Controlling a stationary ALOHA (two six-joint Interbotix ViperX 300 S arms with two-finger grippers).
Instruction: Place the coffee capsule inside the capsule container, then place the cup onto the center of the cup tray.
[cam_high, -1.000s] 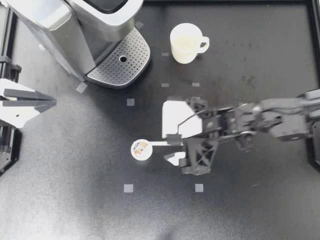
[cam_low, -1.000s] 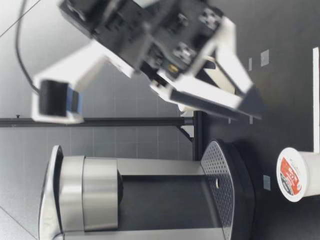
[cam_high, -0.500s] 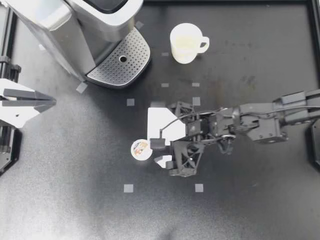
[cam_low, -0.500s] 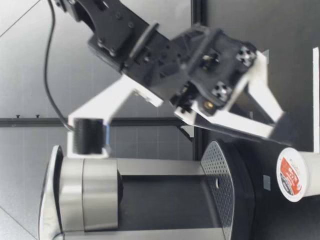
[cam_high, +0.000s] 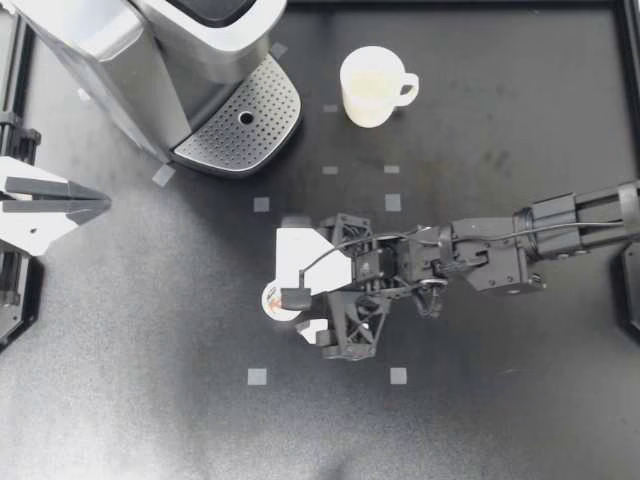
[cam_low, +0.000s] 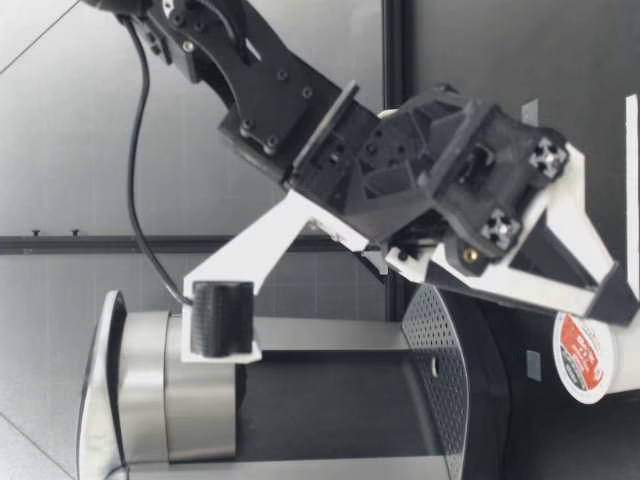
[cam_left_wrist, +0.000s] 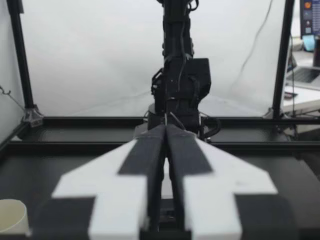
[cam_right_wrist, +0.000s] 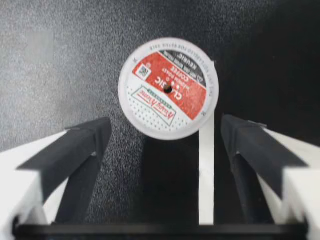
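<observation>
Clearance is the worry: my right gripper (cam_high: 291, 284) hangs with its fingers (cam_right_wrist: 80, 150) spread only slightly wider than the small white coffee capsule (cam_high: 270, 303) with the red-and-white foil lid. It stands lid up on the black worktop (cam_high: 150, 400), just ahead of the fingertips, its near edge between them. In the right wrist view the coffee capsule (cam_right_wrist: 168, 89) sits a touch nearer one finger than the other. I judge that a small sideways error on the way in could set a fingertip on the rim or shove it, so that it slides or tips. Closing on the thin rim rather than the body could let it pop free. From table height the capsule (cam_low: 583, 357) shows just below a black fingertip, untouched as far as I can tell. My left gripper (cam_high: 104, 203) waits at the worktop's edge, fingers pressed together on nothing. The cream ceramic cup (cam_high: 370, 87) stands on the worktop beside the perforated cup tray (cam_high: 240, 125) of the silver coffee machine (cam_high: 150, 50), not on it.

Against a second ago, the right arm has reached farther out and sunk lower: then its gripper was well short of the capsule, now it overhangs it. Capsule, cup and left gripper have not moved.
</observation>
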